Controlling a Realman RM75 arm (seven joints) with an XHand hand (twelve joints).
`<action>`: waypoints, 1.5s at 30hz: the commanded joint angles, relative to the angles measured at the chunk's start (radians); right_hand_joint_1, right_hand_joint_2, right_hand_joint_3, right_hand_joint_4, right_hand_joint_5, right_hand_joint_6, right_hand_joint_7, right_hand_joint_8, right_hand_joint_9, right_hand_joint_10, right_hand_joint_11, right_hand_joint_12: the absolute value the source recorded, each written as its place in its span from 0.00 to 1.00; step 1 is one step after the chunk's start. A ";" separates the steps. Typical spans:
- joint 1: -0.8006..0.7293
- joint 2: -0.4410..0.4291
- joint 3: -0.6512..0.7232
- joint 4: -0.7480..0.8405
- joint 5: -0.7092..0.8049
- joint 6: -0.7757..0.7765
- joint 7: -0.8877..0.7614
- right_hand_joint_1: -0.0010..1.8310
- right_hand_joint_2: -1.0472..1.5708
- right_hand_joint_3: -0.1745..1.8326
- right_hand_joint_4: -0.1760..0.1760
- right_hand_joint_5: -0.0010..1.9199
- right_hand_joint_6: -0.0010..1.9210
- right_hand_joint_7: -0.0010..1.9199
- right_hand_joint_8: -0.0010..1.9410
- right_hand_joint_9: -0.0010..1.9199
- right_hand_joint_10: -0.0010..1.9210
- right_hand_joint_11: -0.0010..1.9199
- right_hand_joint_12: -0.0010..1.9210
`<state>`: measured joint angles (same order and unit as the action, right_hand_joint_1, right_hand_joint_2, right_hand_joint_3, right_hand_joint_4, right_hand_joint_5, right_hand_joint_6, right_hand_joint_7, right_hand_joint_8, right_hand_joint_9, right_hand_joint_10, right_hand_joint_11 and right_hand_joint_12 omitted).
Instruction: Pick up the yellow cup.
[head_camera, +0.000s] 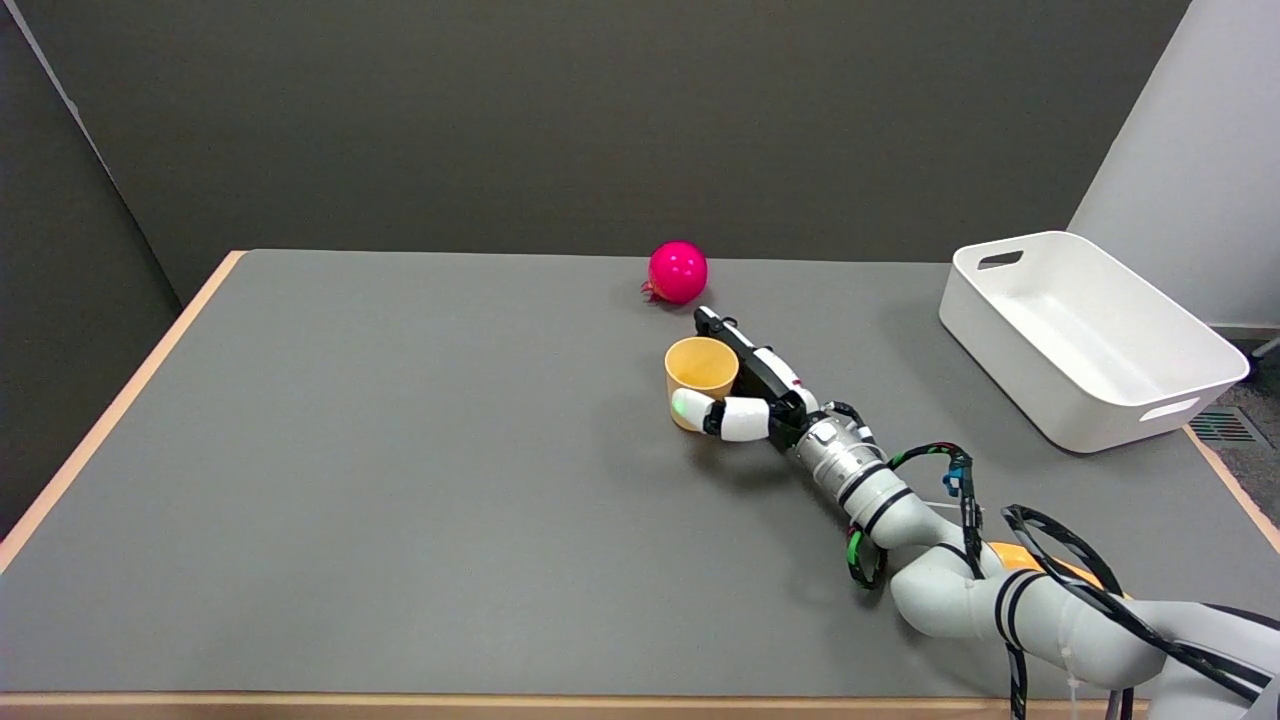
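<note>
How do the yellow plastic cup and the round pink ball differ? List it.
The yellow plastic cup is open-topped and hollow; the round pink ball is closed and glossy. The cup has the right hand around it, thumb on its near wall; the ball lies untouched. The cup stands nearer the camera; the ball lies farther back. Both rest on the grey table.

The cup (700, 375) stands before the ball (678, 271), bin (1085, 345) far right.
</note>
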<state>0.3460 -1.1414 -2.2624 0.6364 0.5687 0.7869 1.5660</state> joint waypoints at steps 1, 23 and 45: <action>0.001 -0.001 0.005 0.003 0.007 -0.003 -0.006 0.54 0.60 0.53 0.38 0.00 0.00 0.00 0.00 0.00 0.00 0.00 0.12; 0.004 -0.006 0.023 0.014 0.072 -0.017 -0.009 0.71 0.86 0.16 0.02 0.24 0.87 0.41 0.71 0.39 0.70 0.34 0.87; -0.012 -0.006 0.163 0.021 0.086 0.072 -0.009 0.73 0.86 0.12 0.00 0.27 0.85 0.42 0.67 0.40 0.73 0.40 0.88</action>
<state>0.3459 -1.1460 -2.2086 0.6504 0.6321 0.7810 1.5565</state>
